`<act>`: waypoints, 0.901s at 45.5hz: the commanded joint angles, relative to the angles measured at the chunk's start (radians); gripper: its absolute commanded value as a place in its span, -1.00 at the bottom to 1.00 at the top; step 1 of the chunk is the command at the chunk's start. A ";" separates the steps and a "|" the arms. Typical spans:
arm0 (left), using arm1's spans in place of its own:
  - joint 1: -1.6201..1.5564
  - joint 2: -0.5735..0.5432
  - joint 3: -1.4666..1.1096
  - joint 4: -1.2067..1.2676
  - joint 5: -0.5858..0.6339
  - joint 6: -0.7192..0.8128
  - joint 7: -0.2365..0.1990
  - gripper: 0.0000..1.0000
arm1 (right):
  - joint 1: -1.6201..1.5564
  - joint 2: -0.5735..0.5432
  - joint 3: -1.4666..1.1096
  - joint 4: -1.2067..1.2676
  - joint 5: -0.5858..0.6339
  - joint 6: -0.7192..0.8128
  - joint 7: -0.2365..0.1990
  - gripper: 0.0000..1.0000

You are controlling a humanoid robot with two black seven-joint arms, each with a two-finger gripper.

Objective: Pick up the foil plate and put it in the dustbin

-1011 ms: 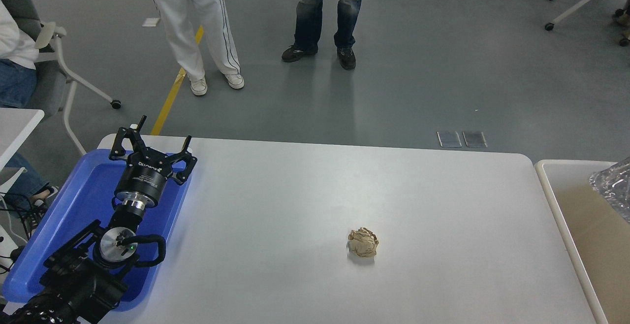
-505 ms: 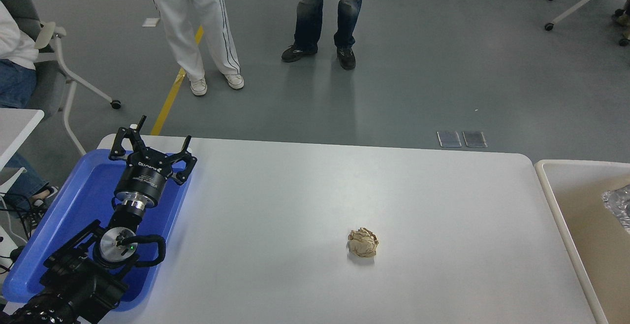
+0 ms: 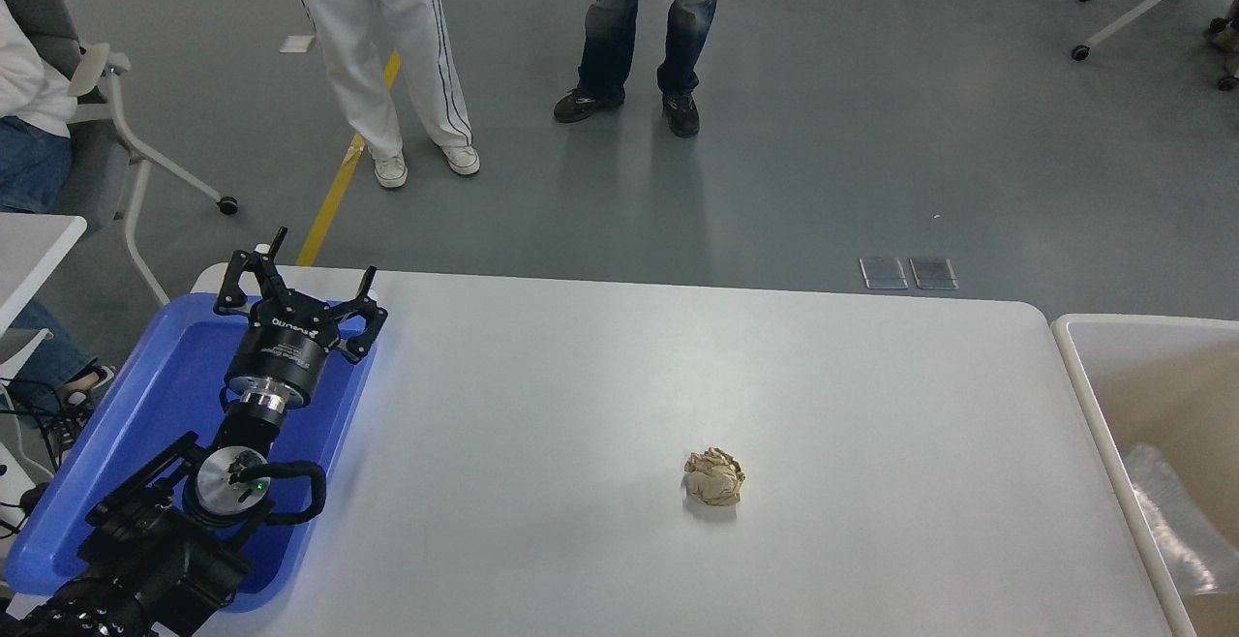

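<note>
From my seat the closest thing is the left arm, parked over the blue tray [image 3: 145, 405] at the lower left, its left gripper [image 3: 295, 290] hanging with jaws spread wide and nothing between them. The right arm isn't in shot at all, so I can't say what its jaws are doing. Mid-surface [image 3: 581, 376] there's just the crumpled paper ball [image 3: 714, 477], sitting alone and well apart from everything. Off to the right edge, the foil plate [image 3: 1166, 516] is still falling into the dustbin [image 3: 1089, 395], so I'd call the drop nearly done. What could bite me from here: foil is light and springy, and if the right arm swings back across that rim it could snag the plate or flick it out. Sweeping low on the way home might also knock the paper ball off the surface. Two people's legs [image 3: 639, 27] are out past the far edge, worth watching.
</note>
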 commanded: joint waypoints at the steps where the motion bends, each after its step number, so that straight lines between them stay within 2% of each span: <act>1: 0.002 0.000 0.001 0.000 0.000 0.001 -0.001 1.00 | 0.003 -0.006 0.000 -0.001 -0.001 -0.007 0.000 0.98; 13: 0.002 0.001 0.001 0.000 0.000 0.001 -0.001 1.00 | 0.016 -0.012 0.000 0.005 -0.004 0.004 -0.002 0.99; 19: 0.002 0.000 0.001 0.000 0.001 0.001 -0.001 1.00 | 0.039 -0.065 -0.009 0.047 -0.019 0.013 0.000 1.00; 31: 0.002 0.000 0.001 0.000 0.000 0.001 0.001 1.00 | 0.133 -0.288 -0.014 0.458 -0.205 0.013 0.000 1.00; 41: 0.000 0.000 0.001 0.000 0.000 0.001 0.001 1.00 | 0.236 -0.373 -0.083 0.680 -0.222 0.059 0.000 1.00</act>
